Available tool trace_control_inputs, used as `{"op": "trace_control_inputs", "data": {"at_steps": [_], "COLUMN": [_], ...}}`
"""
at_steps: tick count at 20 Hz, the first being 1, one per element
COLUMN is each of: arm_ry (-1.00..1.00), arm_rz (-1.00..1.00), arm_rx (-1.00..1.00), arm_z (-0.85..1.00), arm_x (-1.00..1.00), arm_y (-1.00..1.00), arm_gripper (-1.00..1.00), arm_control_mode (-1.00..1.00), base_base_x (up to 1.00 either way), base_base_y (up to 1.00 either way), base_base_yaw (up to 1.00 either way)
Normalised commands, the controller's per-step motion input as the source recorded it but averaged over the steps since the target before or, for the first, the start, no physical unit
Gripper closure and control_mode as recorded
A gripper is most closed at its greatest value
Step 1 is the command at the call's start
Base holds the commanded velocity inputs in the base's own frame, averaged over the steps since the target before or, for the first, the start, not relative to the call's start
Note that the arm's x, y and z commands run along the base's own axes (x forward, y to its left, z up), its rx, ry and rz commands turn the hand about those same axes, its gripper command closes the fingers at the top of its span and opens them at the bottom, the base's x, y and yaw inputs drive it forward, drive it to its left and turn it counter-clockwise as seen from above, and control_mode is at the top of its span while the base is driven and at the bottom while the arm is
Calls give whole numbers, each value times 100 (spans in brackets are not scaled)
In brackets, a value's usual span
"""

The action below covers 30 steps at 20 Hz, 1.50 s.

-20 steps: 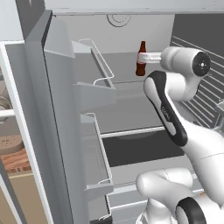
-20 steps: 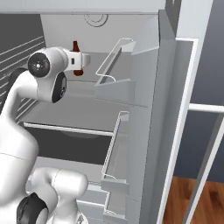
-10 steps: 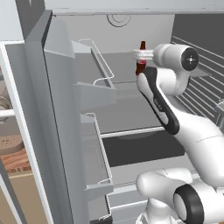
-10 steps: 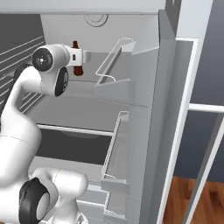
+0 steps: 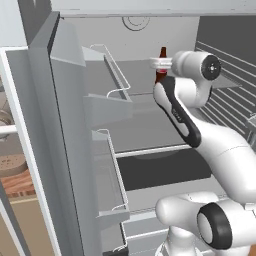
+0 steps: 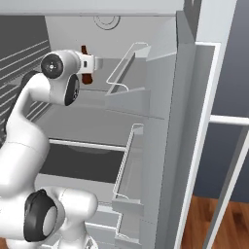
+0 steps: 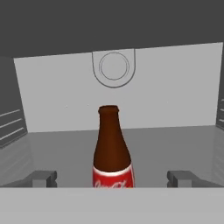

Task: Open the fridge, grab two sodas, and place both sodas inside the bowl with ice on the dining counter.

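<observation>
The fridge is standing open, its two doors swung wide to left and right, each carrying three wire-railed bins. Grey shelves are spanning the interior, and a round fitting is showing on the far wall. Wood flooring is lying at the near right. One soda is standing upright on the upper shelf, near the shelf's front edge. The gripper is reaching level toward it, fingers spread wide apart, one on each side of the bottle, not touching it.
</observation>
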Motion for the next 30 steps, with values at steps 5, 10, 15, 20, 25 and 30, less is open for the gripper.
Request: {"op": "trace_control_inputs", "data": {"at_steps": [5, 10, 15, 20, 25, 30], "arm_ry": [0, 2, 3, 4, 2, 0], "arm_rz": [0, 0, 0, 0, 0, 0], "arm_rx": [0, 0, 0, -2, -5, -2], "arm_z": [-13, -11, -12, -17, -16, -8], "arm_x": [22, 22, 24, 19, 1, 0], "arm_y": [0, 0, 0, 8, 6, 1], "arm_gripper": [-100, -100, -100, 100, 100, 100], "arm_control_mode": [-100, -100, -100, -100, -100, -100], "base_base_x": [0, 0, 0, 0, 0, 0], "base_base_y": [0, 0, 0, 0, 0, 0], "base_base_yaw": [0, 0, 0, 0, 0, 0]}}
